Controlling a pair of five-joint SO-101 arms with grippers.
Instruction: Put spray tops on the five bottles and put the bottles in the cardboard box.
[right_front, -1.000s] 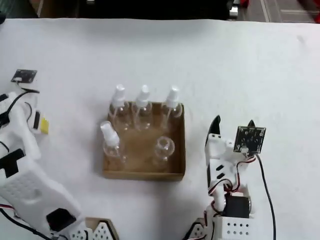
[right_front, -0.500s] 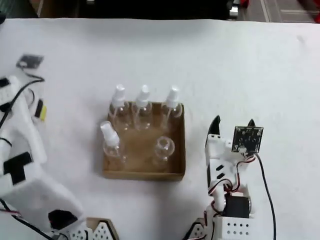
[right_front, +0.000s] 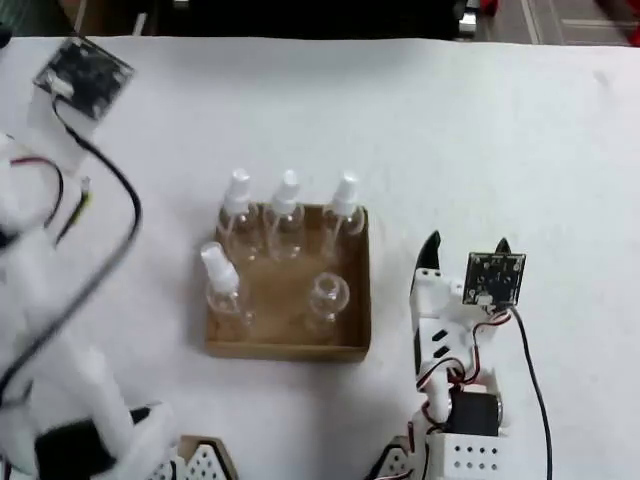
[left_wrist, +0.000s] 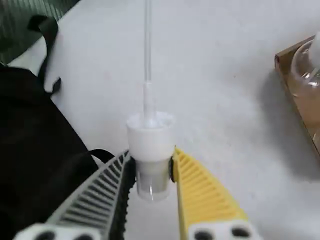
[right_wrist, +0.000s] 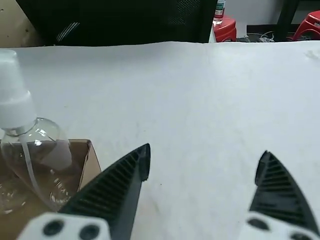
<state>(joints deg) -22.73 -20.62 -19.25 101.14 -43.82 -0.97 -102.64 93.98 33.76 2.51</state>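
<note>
The cardboard box (right_front: 352, 345) stands mid-table with five clear bottles in it. Three at the back and the front-left one (right_front: 222, 285) wear white spray tops; the front-right bottle (right_front: 327, 296) has a bare neck. In the left wrist view my left gripper (left_wrist: 150, 167) is shut on a white spray top (left_wrist: 150, 135), whose thin dip tube (left_wrist: 147, 45) points away, left of the box corner (left_wrist: 287, 65). The left arm (right_front: 40, 300) is raised at the table's left. My right gripper (right_front: 466, 246) rests open right of the box, nothing between its black fingers (right_wrist: 125, 175).
A black bag (left_wrist: 35, 145) lies at the table's edge behind the left gripper. The capped back-right bottle (right_wrist: 22, 140) stands close to the right gripper. White cloth stretches bare to the far side and right of the box. Dark furniture and red stools (right_wrist: 227, 25) lie beyond the table.
The left arm has lifted and swung toward the far left, its camera board climbing up the high view. The right arm, box and bottles have stayed put.
</note>
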